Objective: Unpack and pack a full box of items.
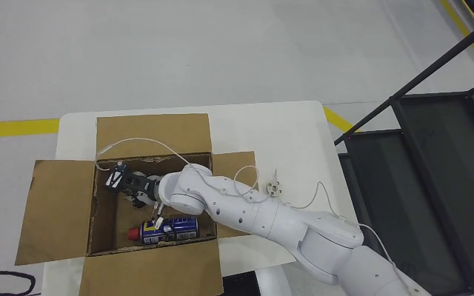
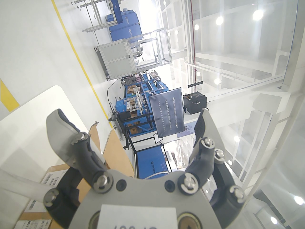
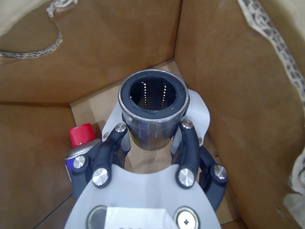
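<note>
An open cardboard box sits on the white table. My right arm reaches down into it, and my right gripper is near the box's far left corner. In the right wrist view that gripper is shut on a steel cylinder with a black bore, a linear bearing, held just above the box floor by the corner walls. A blue spray can with a red cap lies on the box floor beside it, its cap showing. My left gripper is open, holds nothing and points up at the room.
The box flaps are folded outward on all sides and its walls stand close around the right gripper. A black metal rack stands to the table's right. A cardboard flap and a labelled carton lie below the left gripper.
</note>
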You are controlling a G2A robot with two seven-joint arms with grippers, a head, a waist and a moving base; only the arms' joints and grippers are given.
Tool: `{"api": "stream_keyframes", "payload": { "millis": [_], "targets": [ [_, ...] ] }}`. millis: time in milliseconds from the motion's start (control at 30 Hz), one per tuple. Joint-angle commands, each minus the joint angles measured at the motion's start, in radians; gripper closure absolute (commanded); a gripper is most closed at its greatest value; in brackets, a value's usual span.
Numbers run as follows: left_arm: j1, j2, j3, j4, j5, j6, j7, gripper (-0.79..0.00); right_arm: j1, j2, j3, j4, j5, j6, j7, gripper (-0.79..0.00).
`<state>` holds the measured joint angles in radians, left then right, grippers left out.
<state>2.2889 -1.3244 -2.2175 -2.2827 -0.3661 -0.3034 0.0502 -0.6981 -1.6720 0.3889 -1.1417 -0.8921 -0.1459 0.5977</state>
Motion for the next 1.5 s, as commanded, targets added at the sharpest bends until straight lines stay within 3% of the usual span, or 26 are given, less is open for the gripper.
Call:
{"api": "stream_keyframes", "payload": {
  "millis": [0, 233, 600, 733, 967, 1067, 1100, 1133, 1467],
  "targets": [
    [0.000, 0.000, 0.000, 0.000, 0.000, 0.000, 0.000, -0.785, -0.002, -0.005, 0.002, 0.008, -0.007, 0.004, 0.006, 0.000],
    [0.000, 0.000, 0.000, 0.000, 0.000, 0.000, 0.000, -0.785, 0.003, -0.026, 0.003, 0.027, -0.022, 0.027, 0.070, 0.000],
    [0.000, 0.000, 0.000, 0.000, 0.000, 0.000, 0.000, -0.785, 0.000, -0.057, 0.012, 0.070, -0.050, 0.033, 0.061, 0.000],
    [0.000, 0.000, 0.000, 0.000, 0.000, 0.000, 0.000, -0.785, -0.004, -0.066, 0.019, 0.089, -0.059, 0.030, 0.040, -0.058],
    [0.000, 0.000, 0.000, 0.000, 0.000, 0.000, 0.000, -0.785, -0.023, -0.071, 0.040, 0.108, -0.097, 0.012, -0.068, -0.028],
    [0.000, 0.000, 0.000, 0.000, 0.000, 0.000, 0.000, -0.785, -0.031, -0.074, 0.047, 0.122, -0.094, 0.005, -0.064, -0.117],
    [0.000, 0.000, 0.000, 0.000, 0.000, 0.000, 0.000, -0.785, -0.032, -0.076, 0.048, 0.125, -0.097, 0.004, -0.065, -0.212],
    [0.000, 0.000, 0.000, 0.000, 0.000, 0.000, 0.000, -0.785, -0.033, -0.078, 0.048, 0.130, -0.099, 0.001, -0.059, -0.369],
    [0.000, 0.000, 0.000, 0.000, 0.000, 0.000, 0.000, -0.785, -0.035, -0.089, 0.064, 0.145, -0.128, -0.006, -0.024, -0.357]
  ]
}}
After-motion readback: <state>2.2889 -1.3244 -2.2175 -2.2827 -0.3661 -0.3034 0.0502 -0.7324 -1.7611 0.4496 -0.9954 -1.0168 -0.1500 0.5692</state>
